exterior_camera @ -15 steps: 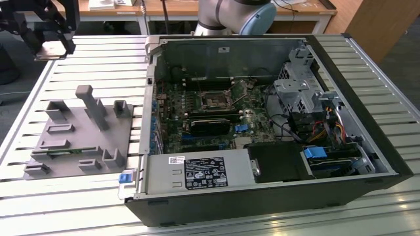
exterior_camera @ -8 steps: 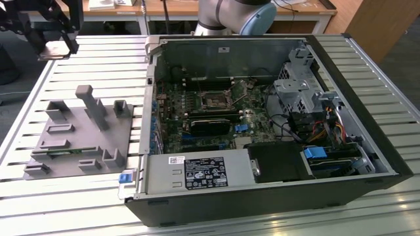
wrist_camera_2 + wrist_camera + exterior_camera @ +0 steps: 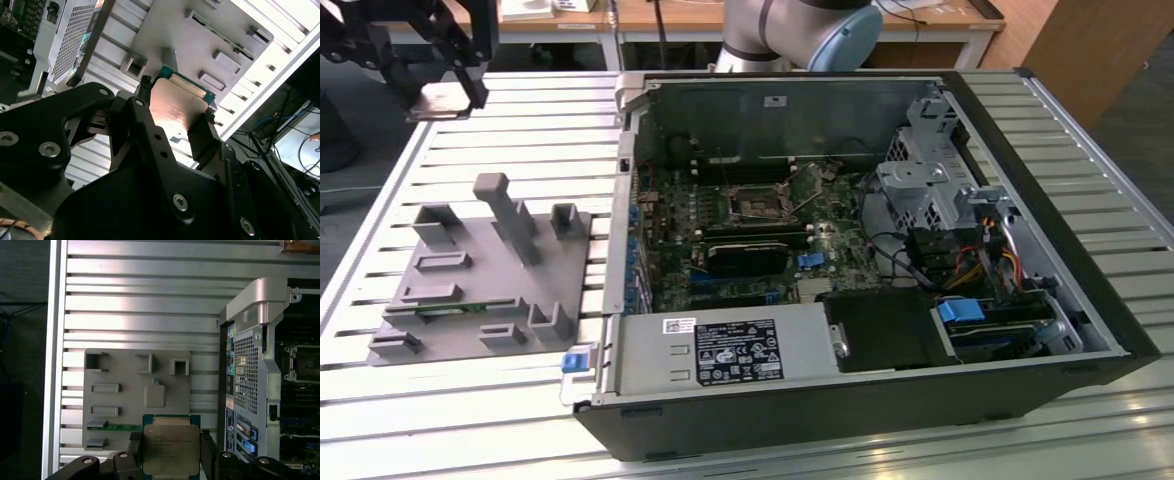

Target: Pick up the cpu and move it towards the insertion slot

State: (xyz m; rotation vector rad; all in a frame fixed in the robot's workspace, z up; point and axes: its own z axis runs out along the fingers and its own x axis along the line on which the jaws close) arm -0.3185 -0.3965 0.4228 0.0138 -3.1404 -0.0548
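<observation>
While the pincer is clamped on the cpu, its black fingers pressing two opposite edges of the silvery-topped chip, the step in hand is the carry. In the exterior view the chip hangs in the air at the exterior view's left, over the slatted tabletop on the side where the grey fixture plate lies. It is well apart from the insertion slot on the motherboard inside the open computer case.

The grip bears only on thin edges, so I judge that a smooth, unhurried carry with the chip kept level suits best. The case's raised side wall stands between chip and socket, so the path should pass above it. Turning the chip's sides square to the socket's metal frame would be wise.
</observation>
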